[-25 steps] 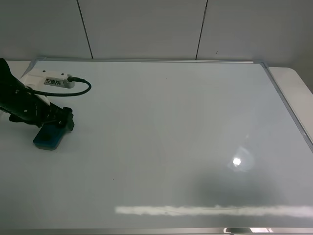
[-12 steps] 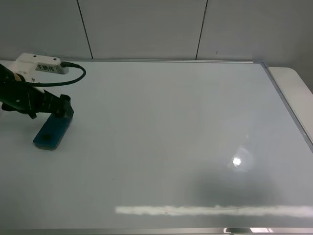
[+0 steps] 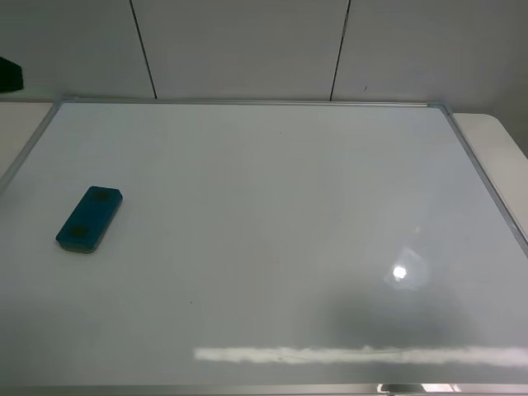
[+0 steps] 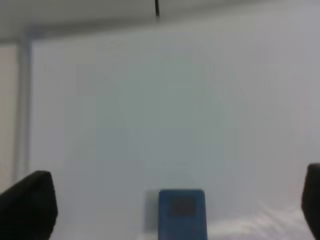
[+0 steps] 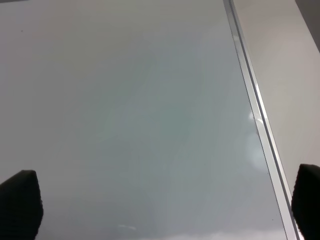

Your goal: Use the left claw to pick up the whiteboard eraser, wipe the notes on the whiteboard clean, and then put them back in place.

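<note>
The teal-blue whiteboard eraser lies flat and alone on the left part of the whiteboard. No notes show on the board; its surface looks clean. Of the left claw, only a black bit shows at the far left edge of the high view, well apart from the eraser. In the left wrist view the left gripper is open and empty, with the eraser on the board below and between its fingertips. My right gripper is open and empty above the board's right side.
The board's silver frame runs along the right, with a white tabletop beyond it. The frame also shows in the right wrist view. A grey panelled wall stands behind. Glare streaks lie near the front edge.
The left claw has let go of the eraser, lifted, and drawn back up and to the left, almost out of the high view. The eraser stays where it was set down.
</note>
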Controlling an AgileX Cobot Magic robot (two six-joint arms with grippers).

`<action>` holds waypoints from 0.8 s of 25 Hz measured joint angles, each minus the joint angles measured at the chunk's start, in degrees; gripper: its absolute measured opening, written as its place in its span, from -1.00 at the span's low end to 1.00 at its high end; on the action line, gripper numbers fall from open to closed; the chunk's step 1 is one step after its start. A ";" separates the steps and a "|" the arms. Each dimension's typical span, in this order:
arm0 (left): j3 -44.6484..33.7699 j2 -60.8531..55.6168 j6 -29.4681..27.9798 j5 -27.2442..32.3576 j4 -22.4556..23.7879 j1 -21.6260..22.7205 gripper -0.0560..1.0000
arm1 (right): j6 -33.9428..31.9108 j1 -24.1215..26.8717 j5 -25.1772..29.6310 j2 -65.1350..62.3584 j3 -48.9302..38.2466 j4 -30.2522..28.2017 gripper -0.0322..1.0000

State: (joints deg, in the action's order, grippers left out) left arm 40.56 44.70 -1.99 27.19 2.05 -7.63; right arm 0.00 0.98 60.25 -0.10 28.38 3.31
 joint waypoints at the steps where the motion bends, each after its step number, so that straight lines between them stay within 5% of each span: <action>1: 0.00 -3.29 0.00 0.90 0.19 0.00 0.98 | 0.00 0.00 0.00 0.00 0.00 0.00 0.99; 11: 0.00 -32.68 -0.06 3.83 1.59 0.00 0.98 | 0.00 0.00 0.00 0.00 0.00 0.00 0.99; 20: -2.84 -44.42 -0.46 25.00 0.38 1.39 0.98 | 0.00 0.00 0.00 0.00 0.00 0.00 0.99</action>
State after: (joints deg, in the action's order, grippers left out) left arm 37.72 0.28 -2.44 52.19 2.44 -6.23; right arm 0.00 0.98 60.25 -0.10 28.38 3.31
